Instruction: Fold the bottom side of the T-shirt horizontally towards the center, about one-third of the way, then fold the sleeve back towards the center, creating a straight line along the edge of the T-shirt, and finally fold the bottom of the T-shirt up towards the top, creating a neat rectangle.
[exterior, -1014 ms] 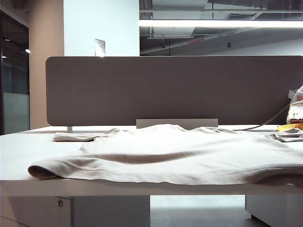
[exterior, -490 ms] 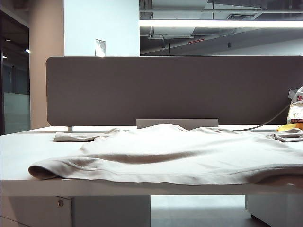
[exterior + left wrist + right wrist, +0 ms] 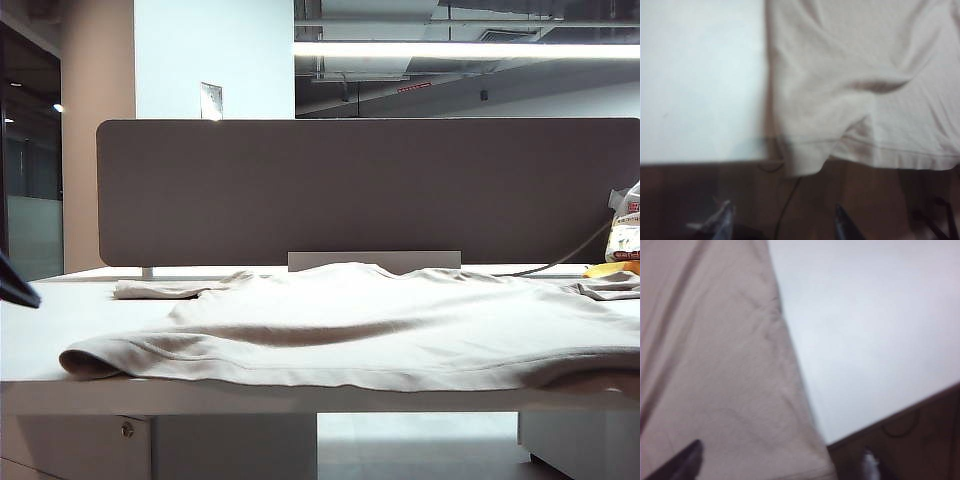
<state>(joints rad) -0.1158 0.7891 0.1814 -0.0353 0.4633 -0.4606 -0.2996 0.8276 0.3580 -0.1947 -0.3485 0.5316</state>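
We see the beige T-shirt [image 3: 400,325] spread flat across the white worktop [image 3: 40,340], reaching nearly from side to side, with the bottom of the T-shirt [image 3: 300,378] lying along the near edge and one sleeve [image 3: 160,289] stretched toward the grey divider panel [image 3: 360,190]. Our left tool [image 3: 782,225] hangs off the worktop's near edge, just short of the shirt's drooping corner, fingers [image 3: 722,222] apart and empty. Our right tool [image 3: 780,460] hovers over the shirt's other side edge, fingers spread wide, one over cloth, the other past the worktop edge, touching nothing we can make out.
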